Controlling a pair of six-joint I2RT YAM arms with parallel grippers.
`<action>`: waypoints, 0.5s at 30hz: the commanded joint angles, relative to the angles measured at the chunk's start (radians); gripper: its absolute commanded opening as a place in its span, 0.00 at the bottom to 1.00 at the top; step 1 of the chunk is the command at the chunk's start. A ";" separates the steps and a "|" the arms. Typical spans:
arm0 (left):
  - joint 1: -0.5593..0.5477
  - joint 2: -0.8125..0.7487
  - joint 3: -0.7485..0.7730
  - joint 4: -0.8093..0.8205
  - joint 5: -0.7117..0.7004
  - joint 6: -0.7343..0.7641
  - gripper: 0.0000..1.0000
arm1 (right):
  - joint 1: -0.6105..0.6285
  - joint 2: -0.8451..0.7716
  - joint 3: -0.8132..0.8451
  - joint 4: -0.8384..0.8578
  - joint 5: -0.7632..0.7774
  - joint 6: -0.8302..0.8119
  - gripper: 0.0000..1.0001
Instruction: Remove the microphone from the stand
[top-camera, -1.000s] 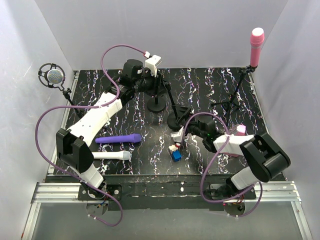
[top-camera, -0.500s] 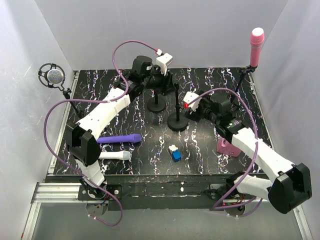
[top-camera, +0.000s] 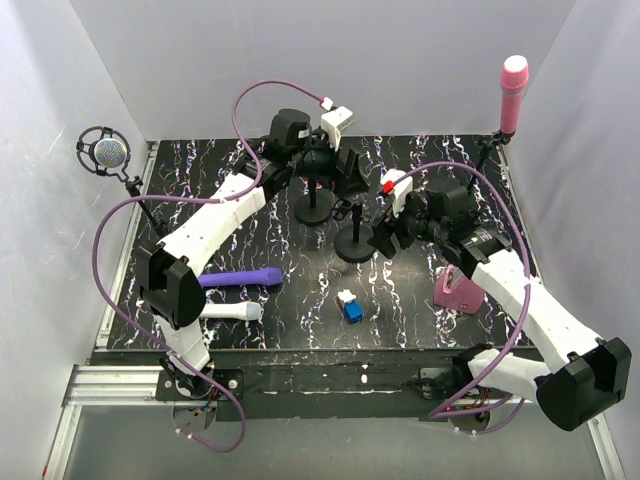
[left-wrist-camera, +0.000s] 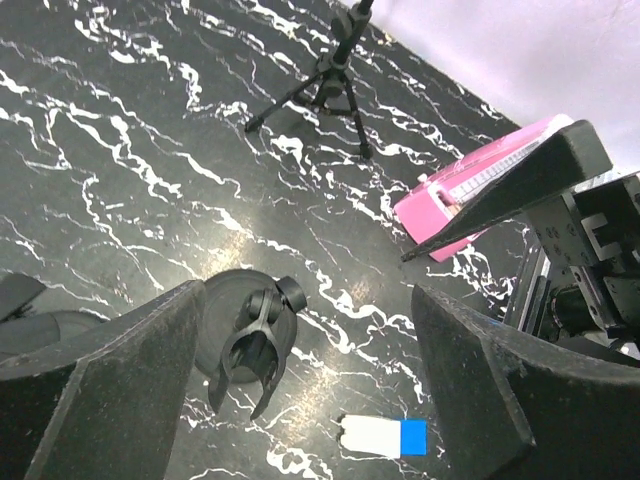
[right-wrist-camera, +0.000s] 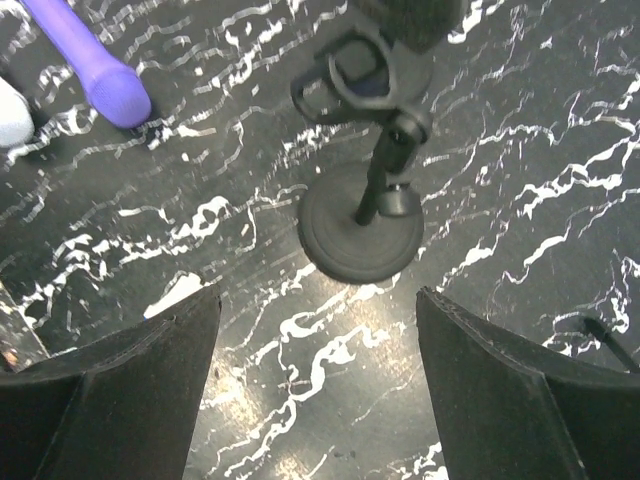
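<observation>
Pink mic (top-camera: 513, 88) looks the likeliest target: it stands upright, long axis vertical, on top of the tripod (top-camera: 468, 200) at the far right corner of the desk (top-camera: 400, 300). Both claws hang over the middle of the desk. The left claw (left-wrist-camera: 308, 300) is spread wide and holds nothing; the right claw (right-wrist-camera: 318, 295) is likewise spread and bare. From the right claw the pink mic lies behind, to the right and higher, well apart. The left claw is farther from it, so the right claw is the nearer one. I judge it would need to rise and close across the vertical body. Each wrist view looks down on a round-base stand (right-wrist-camera: 362, 238). A silver mic (top-camera: 106, 152) in a ring mount at the far left is also on a stand, so I cannot be sure which is meant. A purple mic (top-camera: 240, 278) and a white mic (top-camera: 225, 312) lie loose at the near left. The stand's clip (right-wrist-camera: 350, 72) is bare
</observation>
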 joint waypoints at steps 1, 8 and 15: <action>0.000 -0.051 0.073 0.031 0.033 0.012 0.84 | -0.013 0.011 0.109 -0.007 -0.077 0.078 0.86; 0.007 -0.081 0.100 -0.043 -0.028 0.119 0.84 | -0.016 0.117 0.160 0.031 -0.091 -0.029 0.86; 0.017 -0.146 0.116 -0.106 -0.117 0.200 0.85 | -0.024 0.293 0.233 0.045 -0.079 -0.106 0.86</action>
